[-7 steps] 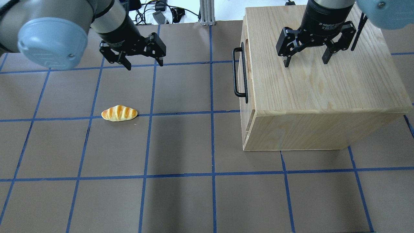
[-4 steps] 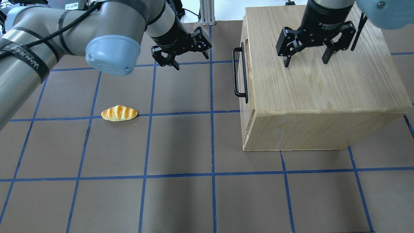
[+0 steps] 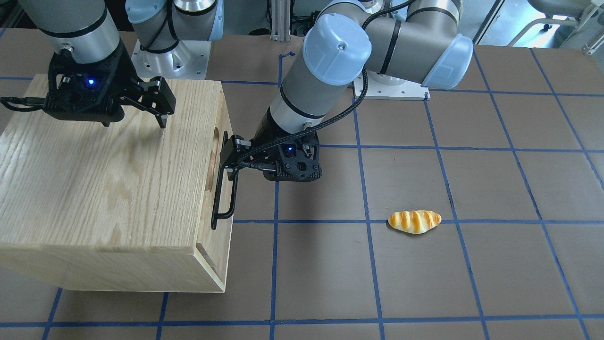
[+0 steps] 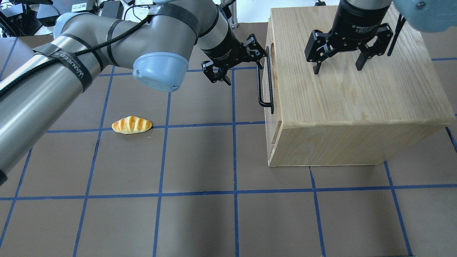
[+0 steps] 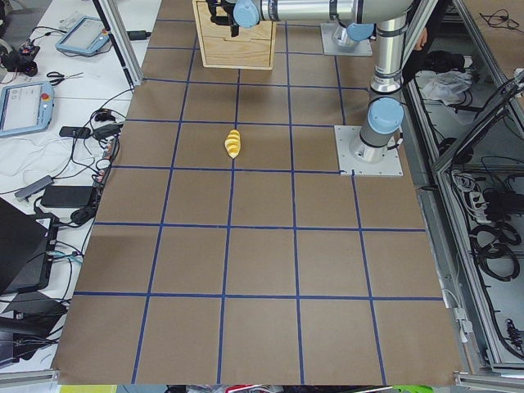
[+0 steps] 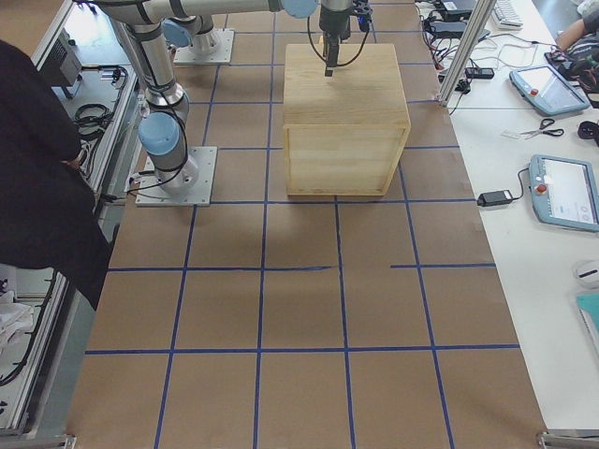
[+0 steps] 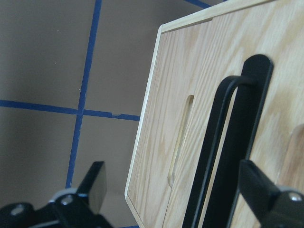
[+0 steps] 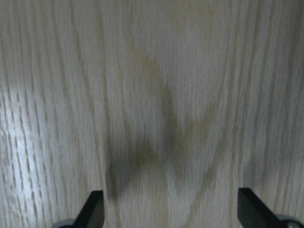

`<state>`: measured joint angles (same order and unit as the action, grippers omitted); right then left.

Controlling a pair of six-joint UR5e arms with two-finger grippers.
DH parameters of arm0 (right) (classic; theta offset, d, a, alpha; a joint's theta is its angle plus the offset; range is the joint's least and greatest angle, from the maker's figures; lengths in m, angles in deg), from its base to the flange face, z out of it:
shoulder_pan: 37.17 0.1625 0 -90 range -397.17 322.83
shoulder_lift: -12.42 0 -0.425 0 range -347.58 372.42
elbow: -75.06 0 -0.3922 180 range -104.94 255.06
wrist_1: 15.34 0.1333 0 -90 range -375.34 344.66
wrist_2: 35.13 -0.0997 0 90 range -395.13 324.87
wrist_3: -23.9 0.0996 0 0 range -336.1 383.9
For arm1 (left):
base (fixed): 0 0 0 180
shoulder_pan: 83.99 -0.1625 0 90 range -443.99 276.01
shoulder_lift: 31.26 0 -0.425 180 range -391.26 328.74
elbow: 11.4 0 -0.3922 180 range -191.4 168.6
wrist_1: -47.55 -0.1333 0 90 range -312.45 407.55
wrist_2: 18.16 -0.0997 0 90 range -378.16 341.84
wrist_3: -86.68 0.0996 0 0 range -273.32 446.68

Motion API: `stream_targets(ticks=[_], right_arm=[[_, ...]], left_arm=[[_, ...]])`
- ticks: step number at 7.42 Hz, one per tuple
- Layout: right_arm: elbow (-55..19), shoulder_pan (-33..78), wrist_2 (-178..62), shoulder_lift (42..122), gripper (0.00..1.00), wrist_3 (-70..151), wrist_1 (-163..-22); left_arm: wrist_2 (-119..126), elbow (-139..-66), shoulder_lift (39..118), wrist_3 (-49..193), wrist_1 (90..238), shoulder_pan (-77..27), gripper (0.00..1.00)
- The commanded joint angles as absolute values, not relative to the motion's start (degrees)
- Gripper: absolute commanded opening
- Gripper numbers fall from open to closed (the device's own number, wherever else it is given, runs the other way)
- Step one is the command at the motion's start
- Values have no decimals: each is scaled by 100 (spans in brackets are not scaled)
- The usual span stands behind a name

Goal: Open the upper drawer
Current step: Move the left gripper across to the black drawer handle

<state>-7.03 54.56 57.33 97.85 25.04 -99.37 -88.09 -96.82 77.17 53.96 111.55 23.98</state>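
Reaching across since half a second ago, the left gripper [image 4: 245,67] has swung from open table to the handle [image 4: 260,89] of the upper drawer [image 3: 222,118]. Its jaws are spread wide and grip nothing. The wrist view shows the black bar between the fingers [image 7: 259,190]; contact is hard to judge there. The right gripper [image 4: 338,67] has not moved, parted and empty above the cabinet [image 4: 357,107] top.

The drawer remains shut, flush in the cabinet at the table's right in the overhead view. Its front faces the table's middle, toward the bread roll [image 4: 131,125]. The handle lies level, its long axis along the front, up and down in the overhead view.
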Motion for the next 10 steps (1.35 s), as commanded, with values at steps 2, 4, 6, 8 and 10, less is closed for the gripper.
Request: stream_targets(ticks=[2,4,6,8,10], right_arm=[[-703,5458,5733,9785,100,2504,-9936],[-711,5458,5733,9785,100,2504,-9936],[-703,5458,5733,9785,100,2504,-9936],[-703,5458,5733,9785,100,2496,-9936],[-711,5458,5733,9785,100,2496,-9936]], left_arm=[[-8812,-9692,7825,5442,11127,2482,100],[-8821,-9709,7904,5512,11119,2482,100],[-8830,-9709,7895,5652,11110,2473,100],[-8856,-9736,7887,5784,11119,2473,100],[-8856,-9753,7913,5952,11127,2473,100]])
